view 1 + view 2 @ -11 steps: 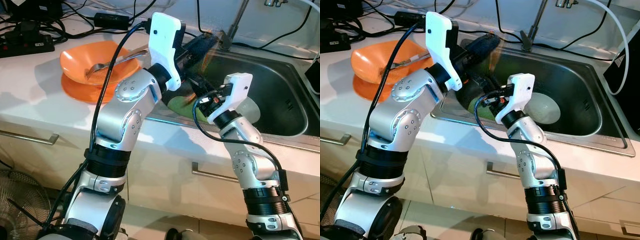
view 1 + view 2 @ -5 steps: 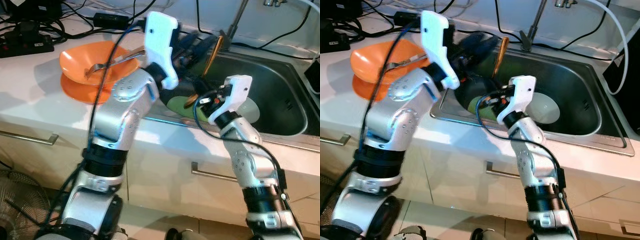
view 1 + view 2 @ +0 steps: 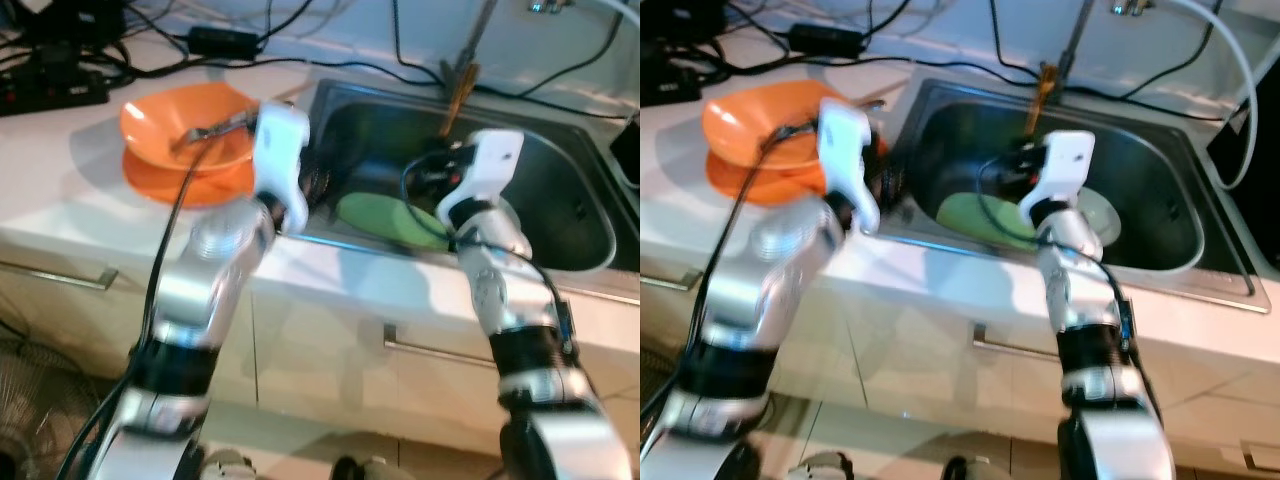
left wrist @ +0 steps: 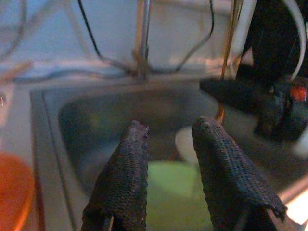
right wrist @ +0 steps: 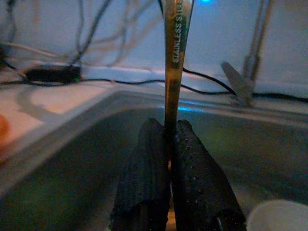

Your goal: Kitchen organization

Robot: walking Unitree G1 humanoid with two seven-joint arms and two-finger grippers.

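A gold-toned stainless steel utensil stands upright over the sink, and my right gripper is shut on its handle. The same utensil rises above the right gripper near the faucet stem. My left gripper is open with nothing between its fingers. It hovers at the sink's left rim, over a green plate lying in the basin. An orange bowl with a fork in it sits on an orange plate on the counter to the left.
A white dish lies in the sink behind the right arm. Black cables and a power strip run along the counter's back. The faucet stem rises behind the sink. Cabinet handles line the front below.
My left arm has dropped and drawn back from above the sink to its left rim. The right gripper has carried the utensil right, towards the faucet.
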